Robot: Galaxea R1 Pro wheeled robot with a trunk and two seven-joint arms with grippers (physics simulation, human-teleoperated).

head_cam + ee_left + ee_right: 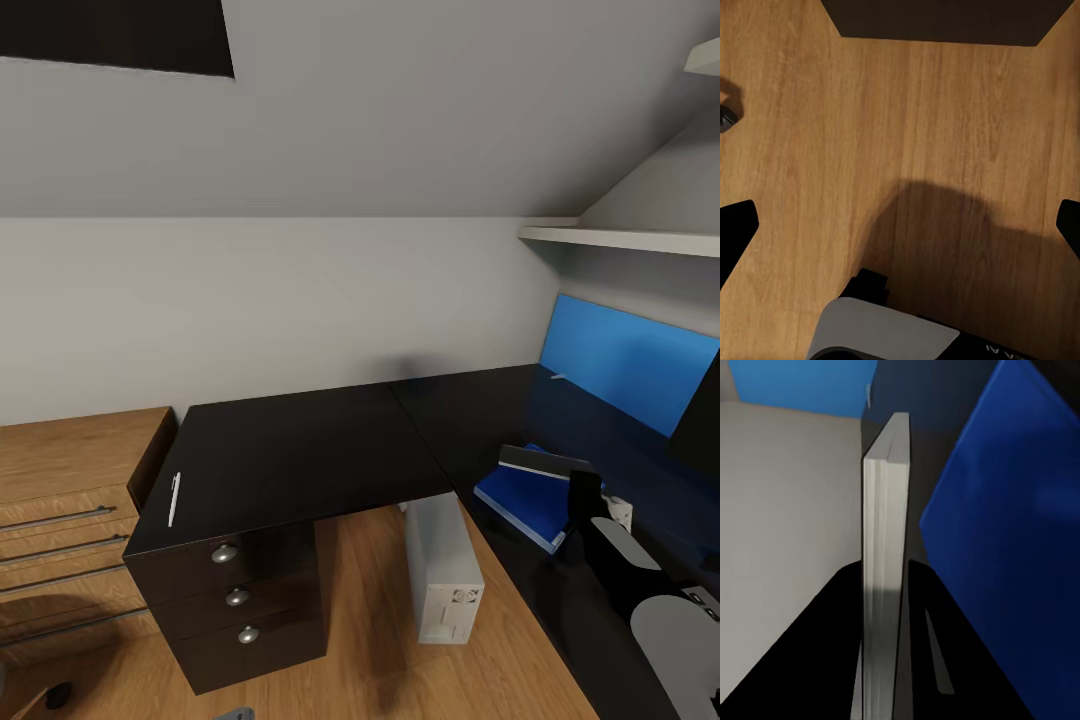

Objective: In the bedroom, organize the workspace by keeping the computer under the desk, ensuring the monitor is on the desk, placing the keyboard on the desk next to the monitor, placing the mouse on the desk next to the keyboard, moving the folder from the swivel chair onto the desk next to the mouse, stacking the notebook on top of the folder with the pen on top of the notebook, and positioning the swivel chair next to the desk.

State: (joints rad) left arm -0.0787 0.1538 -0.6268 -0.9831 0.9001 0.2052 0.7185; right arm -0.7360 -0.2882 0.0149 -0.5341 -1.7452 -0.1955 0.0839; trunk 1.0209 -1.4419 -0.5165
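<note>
Right claw (590,490) grasps the notebook (545,461) by its edge, just above the folder (522,497) on the worktop (290,450). Pen (174,498) lies at the worktop's left edge, long axis front-to-back. Left claw (900,225) spread wide over the floor (870,112).

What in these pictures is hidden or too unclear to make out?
- Right gripper, head view: the notebook over the folder covers its fingertips; right wrist view shows the notebook edge-on between dark fingers.
- Notebook: whether it touches the folder cannot be told.
- Dark slab, head view: cut off by the right edge.
- Left gripper, left wrist view: fingers cut off by both edges.
- Computer: its far end is hidden under the desk.
</note>
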